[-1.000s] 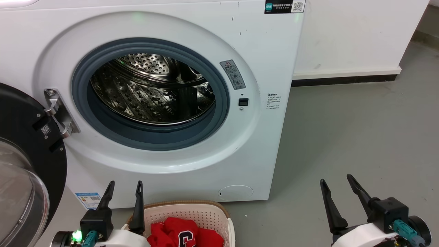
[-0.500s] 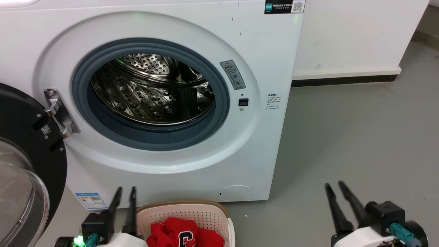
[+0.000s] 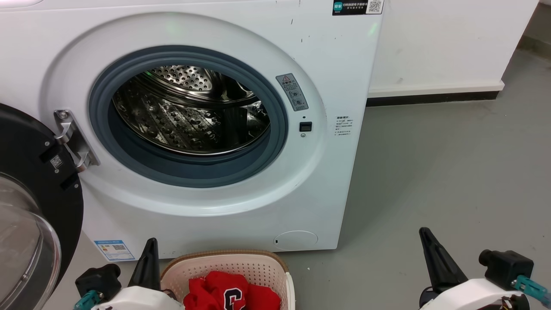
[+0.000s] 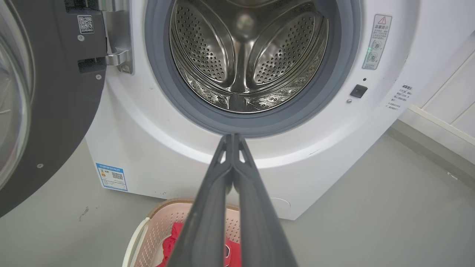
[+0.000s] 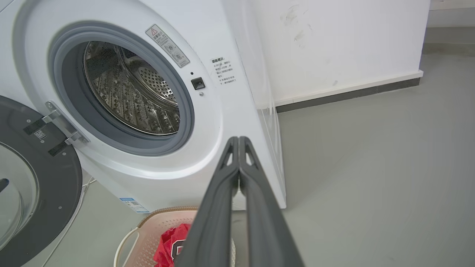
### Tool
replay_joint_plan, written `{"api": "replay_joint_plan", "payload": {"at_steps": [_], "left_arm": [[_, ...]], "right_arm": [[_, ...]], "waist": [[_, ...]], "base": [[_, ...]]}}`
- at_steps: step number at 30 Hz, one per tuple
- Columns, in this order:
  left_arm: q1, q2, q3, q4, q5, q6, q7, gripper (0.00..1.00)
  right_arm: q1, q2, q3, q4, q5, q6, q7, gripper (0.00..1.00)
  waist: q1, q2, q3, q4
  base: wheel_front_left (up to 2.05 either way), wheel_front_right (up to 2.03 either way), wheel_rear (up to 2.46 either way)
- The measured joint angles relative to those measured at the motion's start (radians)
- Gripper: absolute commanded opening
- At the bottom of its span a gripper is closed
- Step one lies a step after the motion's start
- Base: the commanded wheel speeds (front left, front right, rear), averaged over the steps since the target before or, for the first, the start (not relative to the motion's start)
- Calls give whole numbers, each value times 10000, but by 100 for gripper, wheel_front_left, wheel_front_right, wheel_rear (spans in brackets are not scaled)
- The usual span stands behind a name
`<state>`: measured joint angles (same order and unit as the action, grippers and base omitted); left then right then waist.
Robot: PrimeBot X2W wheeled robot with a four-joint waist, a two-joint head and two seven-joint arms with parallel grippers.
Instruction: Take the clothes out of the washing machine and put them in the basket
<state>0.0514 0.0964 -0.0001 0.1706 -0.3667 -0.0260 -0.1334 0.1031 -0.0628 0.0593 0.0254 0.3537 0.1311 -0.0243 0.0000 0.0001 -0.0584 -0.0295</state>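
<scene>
The white washing machine (image 3: pixel 335 77) stands with its door (image 3: pixel 30 181) swung open to the left, and its steel drum (image 3: pixel 189 112) holds no fabric that I can see. Red clothes (image 3: pixel 224 292) with a black letter lie in the cream basket (image 3: pixel 241 262) on the floor in front of the washer. My left gripper (image 3: pixel 150 247) is shut just left of the basket, its fingertips (image 4: pixel 233 138) pressed together and holding nothing. My right gripper (image 3: pixel 426 236) is shut over the bare floor to the right, tips (image 5: pixel 238 140) touching. The basket (image 5: pixel 148 230) and clothes (image 5: pixel 169 244) also show in the right wrist view.
Grey floor (image 3: pixel 452 172) stretches to the right of the washer up to a white wall with a dark skirting (image 3: pixel 430 99). The open door's glass bowl (image 3: pixel 21 249) bulges at the lower left, close to my left arm.
Both grippers went from open to shut over the last second and dropped lower in the head view. The clothes and basket stayed where they were.
</scene>
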Motion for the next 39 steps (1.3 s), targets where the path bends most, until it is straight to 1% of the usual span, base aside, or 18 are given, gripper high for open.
{"api": "replay_joint_plan", "payload": {"at_steps": [5,6,7,24,39], "left_arm": [[-62,-35,50,36,-897,-69,142,0],[-156,-46,69,54,-1246,-94,217,0],[-156,-46,69,54,-1246,-94,217,0],[-413,-125,324,213,-3885,-318,734,0],[-672,-184,483,326,-5841,-449,1133,0]], "right_arm": [[-116,-36,-42,155,991,0,46,0],[-214,-58,-59,203,1348,0,75,0],[-214,-58,-59,203,1348,0,75,0],[-632,-161,-232,671,4176,0,196,0],[-889,-211,-431,1020,6213,-2,339,0]], "waist": [[0,0,28,13],[0,0,39,18],[0,0,39,18],[0,0,133,63],[0,0,215,102]], "base": [[0,0,0],[0,0,0],[0,0,0],[0,0,0],[0,0,0]]}}
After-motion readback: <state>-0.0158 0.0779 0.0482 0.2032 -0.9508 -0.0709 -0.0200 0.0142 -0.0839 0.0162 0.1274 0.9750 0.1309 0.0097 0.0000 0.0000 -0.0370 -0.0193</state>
